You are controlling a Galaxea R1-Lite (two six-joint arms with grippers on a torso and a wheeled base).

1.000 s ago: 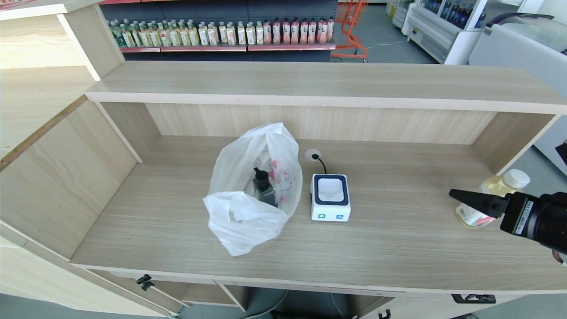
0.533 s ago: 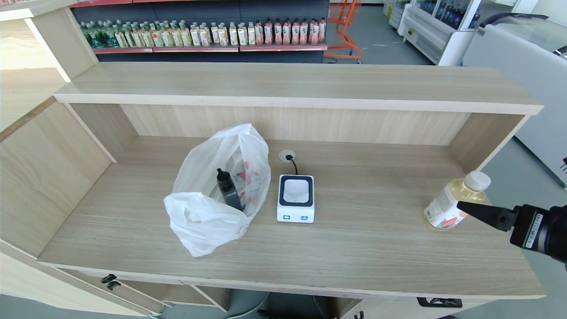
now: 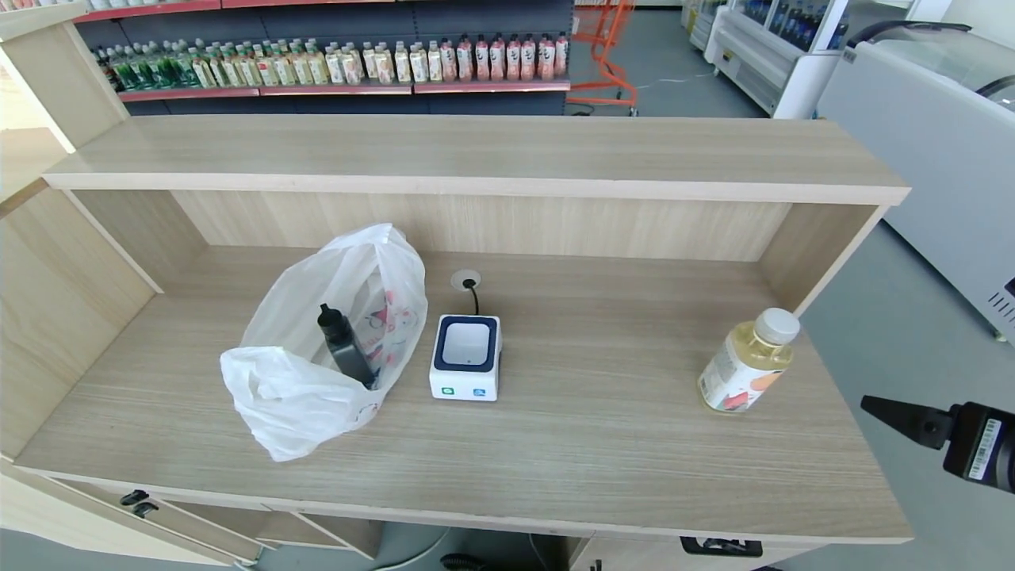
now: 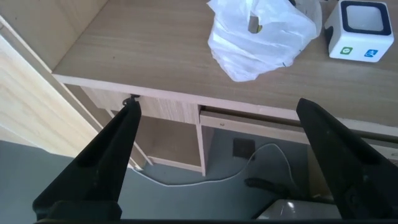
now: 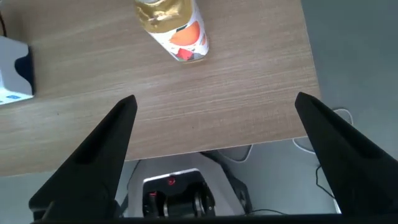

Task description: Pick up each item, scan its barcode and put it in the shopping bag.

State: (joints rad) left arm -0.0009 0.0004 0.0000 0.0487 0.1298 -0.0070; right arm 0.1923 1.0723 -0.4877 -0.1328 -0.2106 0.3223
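My right hand [image 5: 216, 102] is spread open and empty, off the worktop's [image 3: 595, 444] edge at 4 o'clock from the yellow bottle [image 3: 745, 361], which stands upright at 3 o'clock of the scanner [image 3: 465, 357]. The shopping bag [image 3: 317, 357] sits at the scanner's 9 o'clock with a dark bottle [image 3: 345, 349] inside. My left hand [image 4: 219, 106] is open too, before the worktop's front.

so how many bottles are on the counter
2. A yellow bottle stands near the counter's right end; a dark bottle sits in the bag, left of the scanner. The bag may hide more.
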